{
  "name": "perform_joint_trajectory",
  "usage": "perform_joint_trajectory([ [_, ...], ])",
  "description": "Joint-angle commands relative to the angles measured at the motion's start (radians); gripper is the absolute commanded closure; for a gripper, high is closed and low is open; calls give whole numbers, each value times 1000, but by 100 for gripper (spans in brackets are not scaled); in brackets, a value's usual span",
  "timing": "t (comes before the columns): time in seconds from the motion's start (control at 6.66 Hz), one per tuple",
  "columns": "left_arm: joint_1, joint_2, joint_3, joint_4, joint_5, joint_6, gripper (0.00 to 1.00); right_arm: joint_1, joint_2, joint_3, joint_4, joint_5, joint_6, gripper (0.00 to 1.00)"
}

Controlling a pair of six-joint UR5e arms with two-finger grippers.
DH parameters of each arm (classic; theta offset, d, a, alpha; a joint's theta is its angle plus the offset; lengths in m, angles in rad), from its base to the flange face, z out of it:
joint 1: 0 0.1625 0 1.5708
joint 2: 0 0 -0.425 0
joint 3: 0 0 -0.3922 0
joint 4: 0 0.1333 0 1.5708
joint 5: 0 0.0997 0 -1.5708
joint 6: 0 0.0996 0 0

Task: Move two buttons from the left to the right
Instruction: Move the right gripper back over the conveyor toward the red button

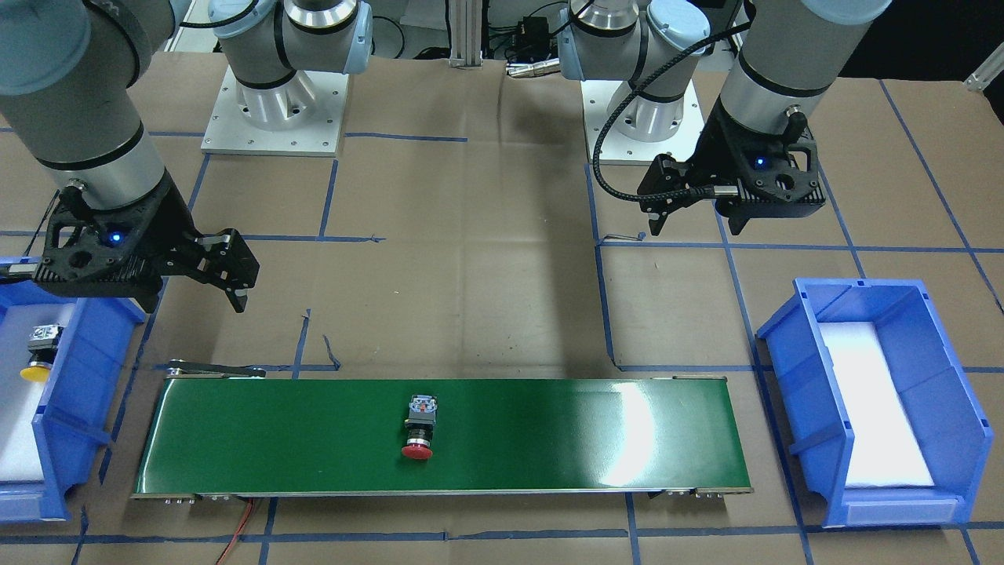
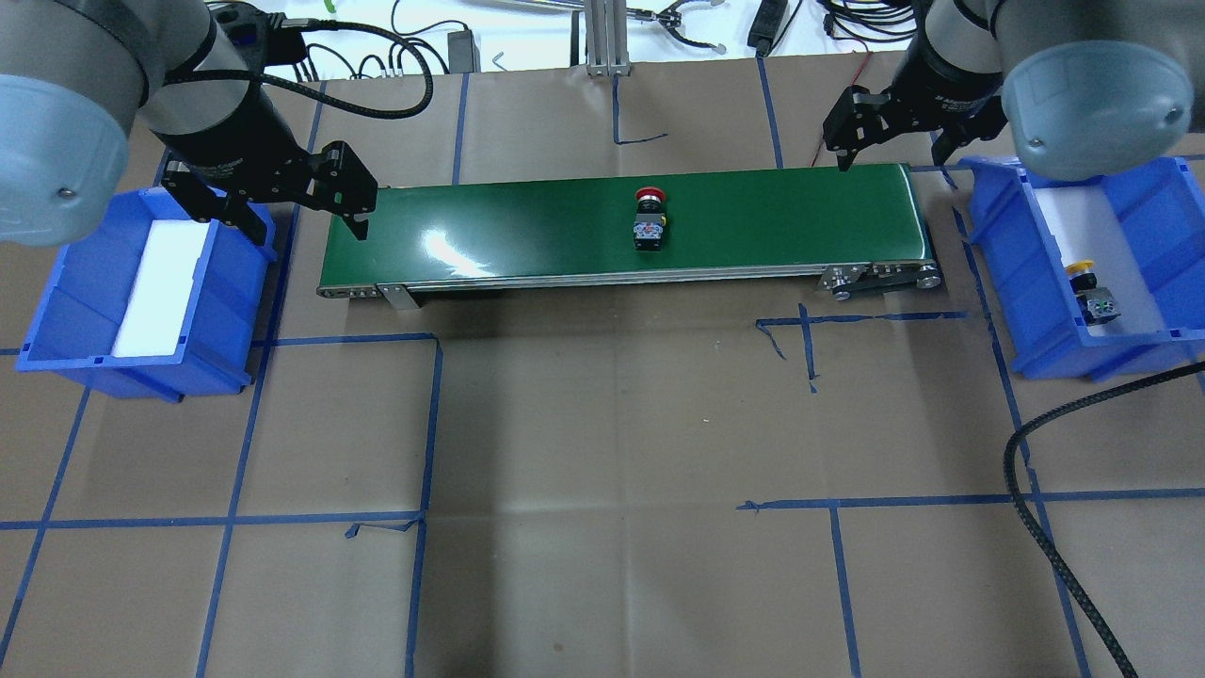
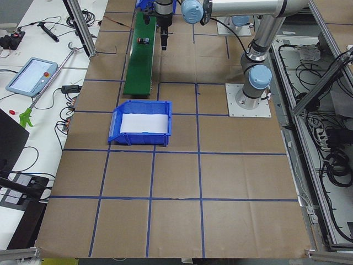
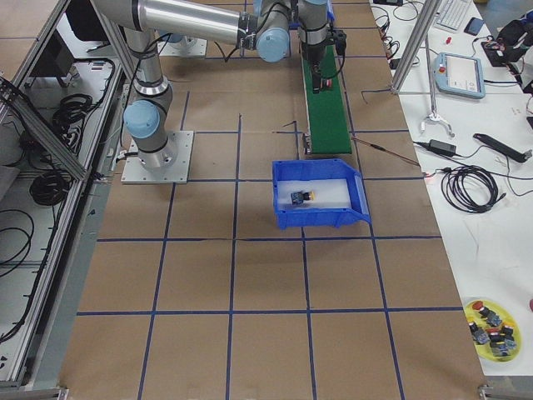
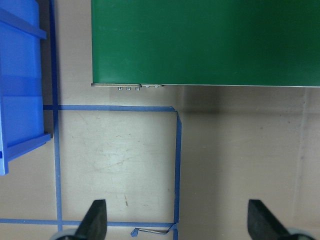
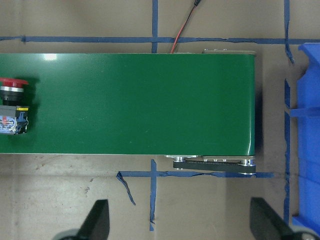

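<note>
Two buttons lay apart: the red button [image 6: 12, 107] on the green belt [image 6: 140, 100], at ten o'clock from the spread, empty right gripper [image 6: 181, 220] in its wrist view; the yellow button [image 2: 1090, 292] inside the right bin [image 2: 1003, 264]. The left gripper [image 5: 175, 222] was also spread, empty.

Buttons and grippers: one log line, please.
red button: mid belt | yellow button: right bin | left gripper: open, empty | right gripper: open, empty

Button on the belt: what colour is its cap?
The button has a red cap, clearest in the exterior front-facing view.
</note>
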Motion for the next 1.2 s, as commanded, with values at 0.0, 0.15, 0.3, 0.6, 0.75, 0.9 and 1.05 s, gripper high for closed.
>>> perform_joint_trajectory([
  [0.0, 0, 0, 0, 0, 0, 0, 0, 7, 1, 5, 2, -1, 0, 0],
  [0.15, 0, 2, -2, 0, 0, 0, 0, 7, 3, 8, -1, 0, -1, 0],
  [0.3, 0, 2, -2, 0, -1, 0, 0, 7, 9, 10, -2, 2, -1, 0],
  [0.6, 0, 2, -2, 0, -1, 0, 0, 8, 50, 13, -18, 5, -1, 0],
  [0.75, 0, 0, -2, 0, -1, 0, 0, 8, 70, 12, -22, 6, 0, 0],
  [0.9, 0, 0, 0, 0, -1, 0, 0, 14, 84, 13, -69, 25, -1, 0],
  [1.05, 0, 0, 0, 0, -1, 0, 0, 16, 110, 15, -103, 40, -1, 0],
])
